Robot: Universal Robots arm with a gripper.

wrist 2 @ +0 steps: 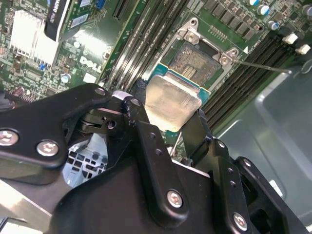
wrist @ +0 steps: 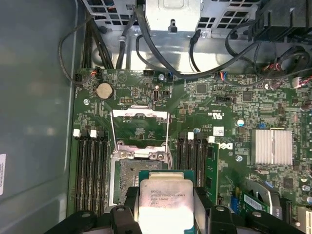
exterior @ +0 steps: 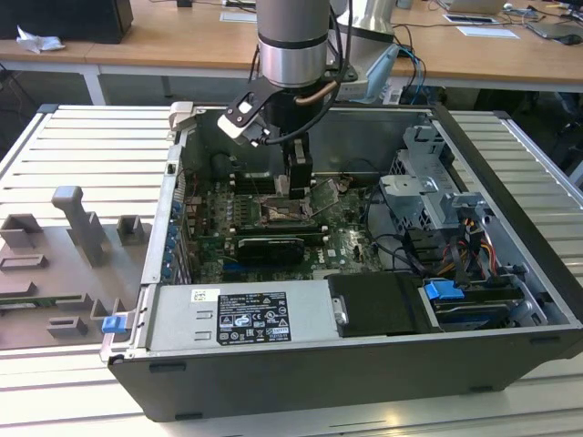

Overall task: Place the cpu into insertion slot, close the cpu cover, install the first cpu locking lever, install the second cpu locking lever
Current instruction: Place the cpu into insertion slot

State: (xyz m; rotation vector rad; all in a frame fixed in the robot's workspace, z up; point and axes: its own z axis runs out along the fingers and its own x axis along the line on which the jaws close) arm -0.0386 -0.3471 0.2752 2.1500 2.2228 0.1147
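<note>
Black two-finger gripper (wrist 2: 168,109) clenched on the cpu (wrist 2: 171,102), one finger (wrist 2: 141,126) against each of two opposite edges, pale metal top facing up. Cpu held just above the insertion slot (wrist: 132,174), overlapping one slot edge in both wrist views, not seated, dark pin field showing bare. Slot near the middle of the green circuit board (wrist: 234,97), between two banks of long black memory slots (wrist: 91,165). Thin metal lever (wrist 2: 263,66) reaching out from one slot corner. Beyond the slot, cpu cover (wrist: 140,113) swung open on its hinged edge, green board visible through its window. In the exterior view, arm (exterior: 291,45) reaching straight down into the open computer case (exterior: 301,387), gripper low over the board's centre.
</note>
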